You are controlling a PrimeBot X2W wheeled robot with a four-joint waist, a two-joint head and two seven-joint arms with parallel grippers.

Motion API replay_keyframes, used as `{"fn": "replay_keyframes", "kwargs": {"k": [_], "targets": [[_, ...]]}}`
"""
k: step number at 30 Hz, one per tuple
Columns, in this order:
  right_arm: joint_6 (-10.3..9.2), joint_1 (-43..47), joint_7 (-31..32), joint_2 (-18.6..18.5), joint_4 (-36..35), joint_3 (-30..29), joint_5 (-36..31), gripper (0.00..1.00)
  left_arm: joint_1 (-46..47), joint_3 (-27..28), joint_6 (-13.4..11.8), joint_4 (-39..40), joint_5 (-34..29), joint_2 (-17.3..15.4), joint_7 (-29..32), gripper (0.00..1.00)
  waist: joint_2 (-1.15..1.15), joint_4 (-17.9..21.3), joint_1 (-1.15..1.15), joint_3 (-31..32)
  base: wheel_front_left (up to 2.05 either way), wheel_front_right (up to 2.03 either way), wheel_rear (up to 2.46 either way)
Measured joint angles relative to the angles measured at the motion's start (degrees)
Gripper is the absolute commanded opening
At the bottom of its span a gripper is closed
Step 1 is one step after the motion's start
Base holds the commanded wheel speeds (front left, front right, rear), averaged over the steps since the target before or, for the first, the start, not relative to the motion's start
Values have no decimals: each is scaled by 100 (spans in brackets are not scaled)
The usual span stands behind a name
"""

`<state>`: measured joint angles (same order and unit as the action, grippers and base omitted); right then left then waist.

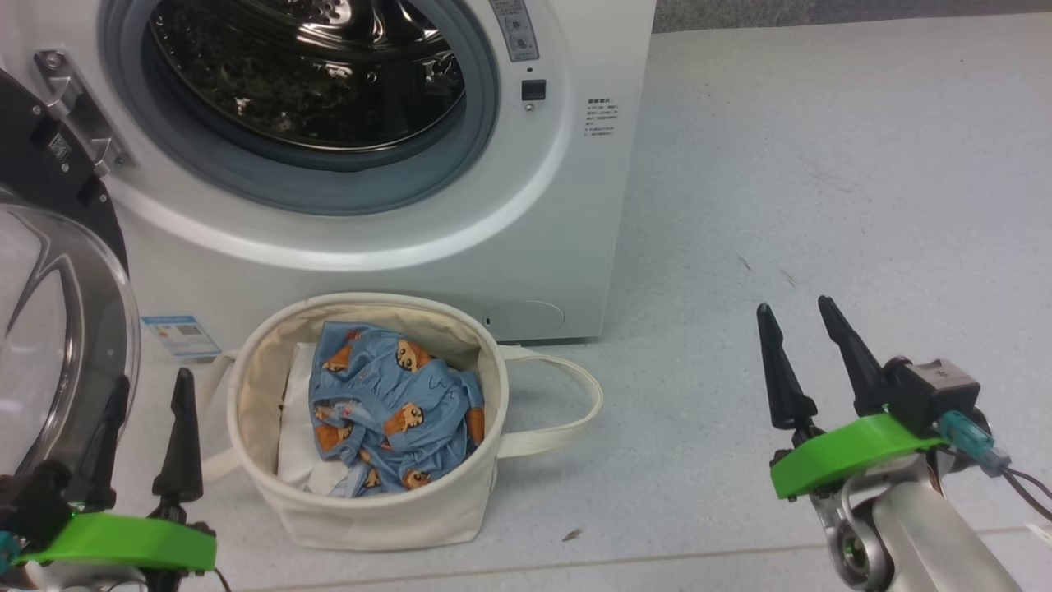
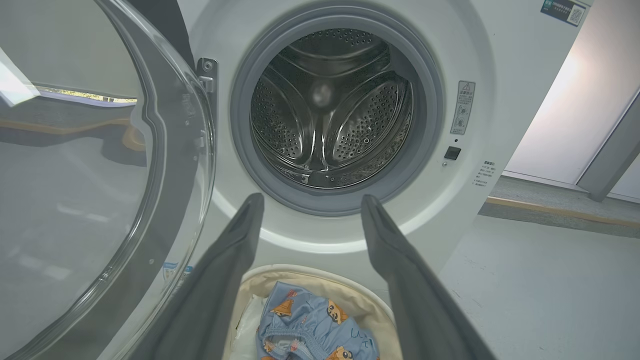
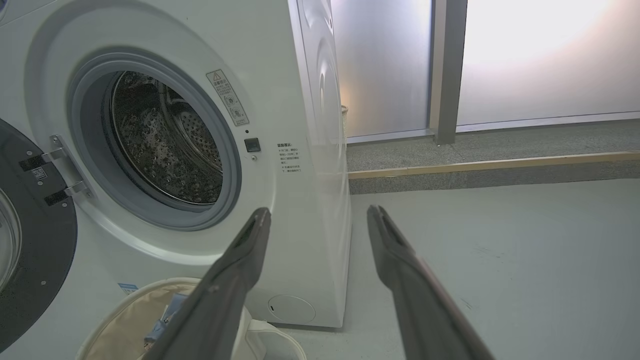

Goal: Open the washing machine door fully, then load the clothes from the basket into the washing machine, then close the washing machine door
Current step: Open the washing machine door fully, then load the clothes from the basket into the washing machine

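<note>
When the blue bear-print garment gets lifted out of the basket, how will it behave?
Probably floppy: the garment lies crumpled in folds, so it should drape and hang. Likely light, being thin fabric. Its gathered elastic edges may snag the white cloth beside it in the basket.

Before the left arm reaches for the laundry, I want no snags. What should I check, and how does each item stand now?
1. The washing machine door is swung clear of the opening: ok.
2. The drum is empty, as far as the left wrist view reaches: ok.
3. The clothes lie on top in the basket, reachable from above: ok.
4. The left gripper is open and empty: ok.
5. The right gripper is open, off to the side over the floor: ok.
6. The white cloth under the clothes is not tangled with them: cannot tell.
</note>
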<state>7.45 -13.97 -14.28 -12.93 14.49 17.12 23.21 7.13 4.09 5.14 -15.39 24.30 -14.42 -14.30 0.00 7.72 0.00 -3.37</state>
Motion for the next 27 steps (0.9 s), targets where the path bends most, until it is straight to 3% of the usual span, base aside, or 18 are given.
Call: {"fn": "replay_keyframes", "kwargs": {"k": [18, 27], "targets": [[0, 14, 0, 0, 101, 42, 8, 100, 0, 40, 101, -159, -51, 11, 0, 100, 0, -200, 0, 103, 4, -4, 0], [0, 27, 0, 3, 100, 46, 8, 100, 3, 66, 143, -198, -58, 7, 0, 100, 0, -261, -1, 63, 117, -104, -13]]}}
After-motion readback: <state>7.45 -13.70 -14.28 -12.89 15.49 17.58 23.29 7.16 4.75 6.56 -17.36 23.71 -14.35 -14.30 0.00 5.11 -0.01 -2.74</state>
